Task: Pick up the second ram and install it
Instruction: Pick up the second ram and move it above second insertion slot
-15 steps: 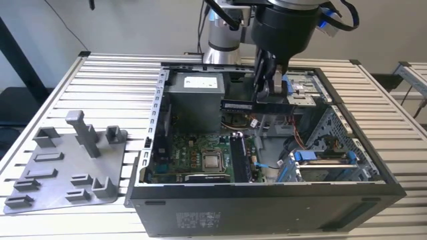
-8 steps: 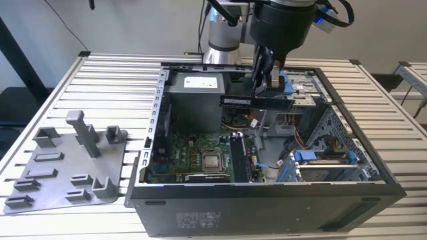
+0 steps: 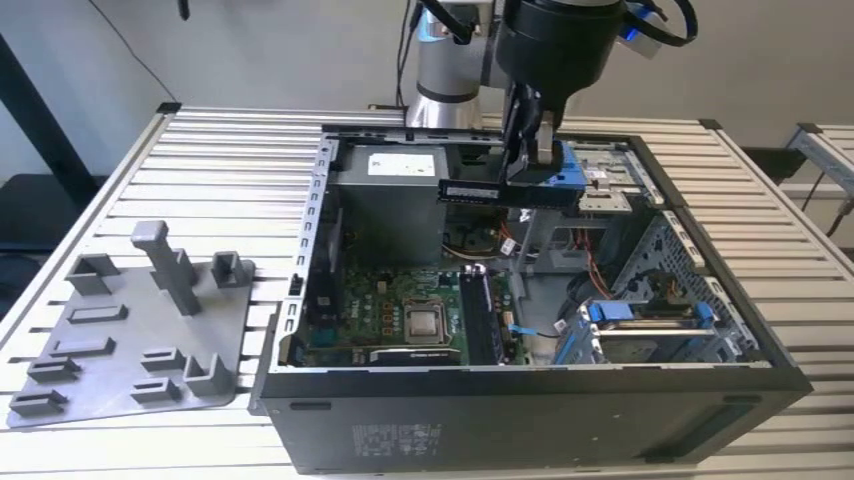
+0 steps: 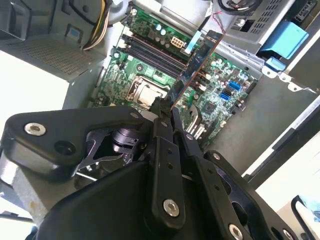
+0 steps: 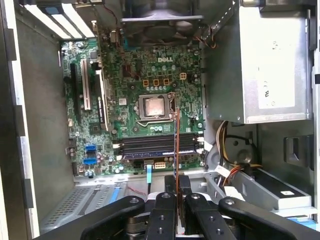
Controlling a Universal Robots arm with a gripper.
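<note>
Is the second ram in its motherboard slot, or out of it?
Out. The second ram is clamped in the gripper, held over the motherboard, clear of the memory slots.

Dark, narrow second ram (image 3: 474,190), held level, on edge, above motherboard (image 3: 374,300)

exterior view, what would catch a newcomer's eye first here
The tool grips the second ram, holding it above the open computer case. Below it, the green motherboard lies on the case floor. A grey holder tray sits on the slatted table at the exterior view's left.
</note>
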